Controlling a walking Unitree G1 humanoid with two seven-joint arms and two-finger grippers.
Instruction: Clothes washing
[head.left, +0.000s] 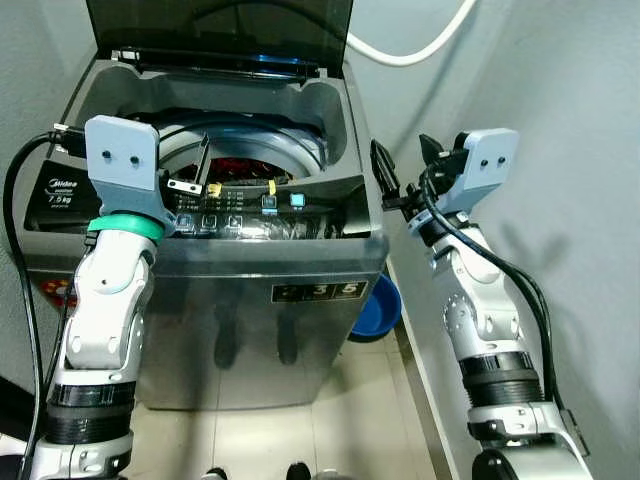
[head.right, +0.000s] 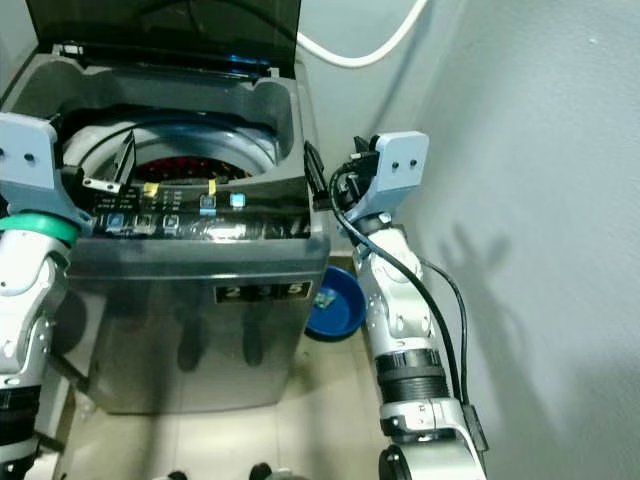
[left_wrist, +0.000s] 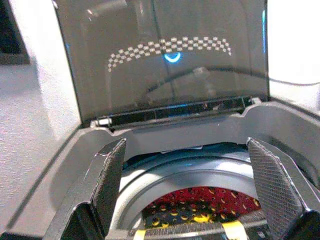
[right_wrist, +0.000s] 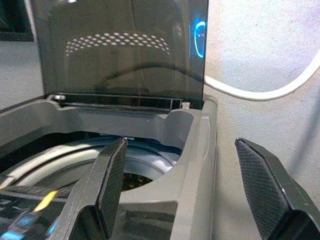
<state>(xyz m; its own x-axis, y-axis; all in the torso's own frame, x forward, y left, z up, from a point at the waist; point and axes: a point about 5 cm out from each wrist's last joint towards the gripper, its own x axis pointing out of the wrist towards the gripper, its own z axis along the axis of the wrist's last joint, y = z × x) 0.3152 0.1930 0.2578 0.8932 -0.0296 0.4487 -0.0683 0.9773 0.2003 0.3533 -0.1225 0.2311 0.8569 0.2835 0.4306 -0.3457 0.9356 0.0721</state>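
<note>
While one top-loading washing machine (head.left: 230, 300) stands upright before the robot, its single lid (head.left: 220, 30) raised against the wall, one red garment (left_wrist: 200, 200) lies inside the drum. Left gripper (left_wrist: 187, 185) and right gripper (right_wrist: 185, 185) both hold their fingers spread apart, one blue basin (head.left: 378, 310) beside the machine.

blue basin (head.left: 379, 310), white hose (head.left: 415, 52), tiled floor (head.left: 350, 425)

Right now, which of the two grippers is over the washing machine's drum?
The left gripper: it hangs over the washing machine's open drum. The right gripper is beside the machine's right edge.
</note>
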